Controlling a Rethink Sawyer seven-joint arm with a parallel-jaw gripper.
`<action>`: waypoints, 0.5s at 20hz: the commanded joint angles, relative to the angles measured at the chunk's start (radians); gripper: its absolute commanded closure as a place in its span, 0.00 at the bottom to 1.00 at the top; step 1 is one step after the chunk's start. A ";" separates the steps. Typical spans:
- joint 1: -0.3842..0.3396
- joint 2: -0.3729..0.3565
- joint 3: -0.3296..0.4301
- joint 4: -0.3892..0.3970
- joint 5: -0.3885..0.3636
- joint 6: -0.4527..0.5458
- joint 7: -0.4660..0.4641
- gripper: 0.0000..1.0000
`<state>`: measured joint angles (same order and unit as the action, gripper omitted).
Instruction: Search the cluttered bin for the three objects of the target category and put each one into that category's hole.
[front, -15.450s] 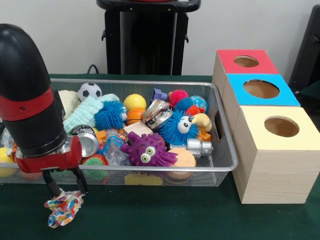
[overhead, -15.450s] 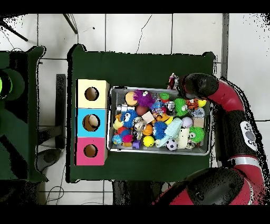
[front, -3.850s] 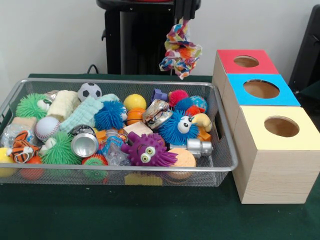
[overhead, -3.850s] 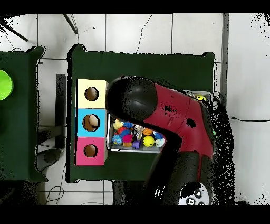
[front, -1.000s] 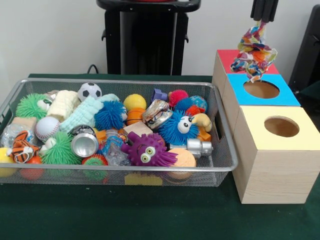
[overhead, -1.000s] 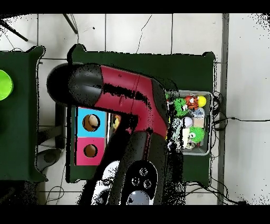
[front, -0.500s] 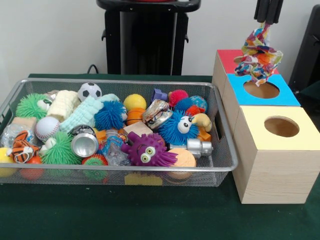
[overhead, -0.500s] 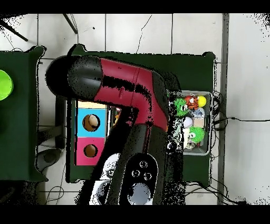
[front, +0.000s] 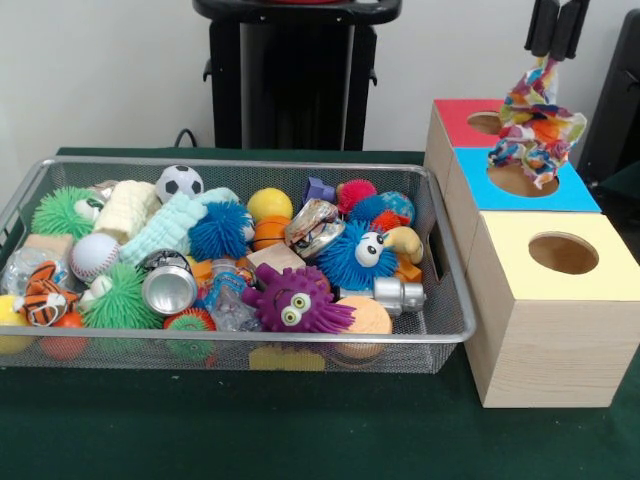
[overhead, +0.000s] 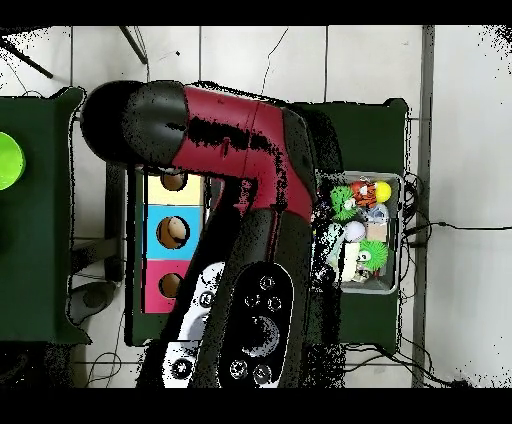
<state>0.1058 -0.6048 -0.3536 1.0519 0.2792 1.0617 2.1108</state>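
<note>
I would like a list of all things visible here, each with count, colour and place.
Bin: one, silver wire mesh, left on the green table.
Toys: many, mixed colours, inside the bin, e.g. purple monster, blue furry toy, soccer ball, can, baseball.
Boxes: three, wooden, right of the bin; tops red, blue, yellow, each with a hole.
Cloth: one, multicoloured, hanging over the blue box.
Gripper: one, black, top right, shut on the cloth.
Arm: red and black, covering most of the bin from overhead.
</note>
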 joint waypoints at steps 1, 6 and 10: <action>-0.039 0.087 0.074 -0.053 -0.010 0.122 0.140 1.00; -0.020 0.106 0.059 -0.073 -0.011 0.116 0.170 1.00; -0.033 0.109 0.069 -0.066 -0.008 0.101 0.142 1.00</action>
<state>0.1035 -0.5483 -0.3535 0.9772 0.2792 1.0727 2.1108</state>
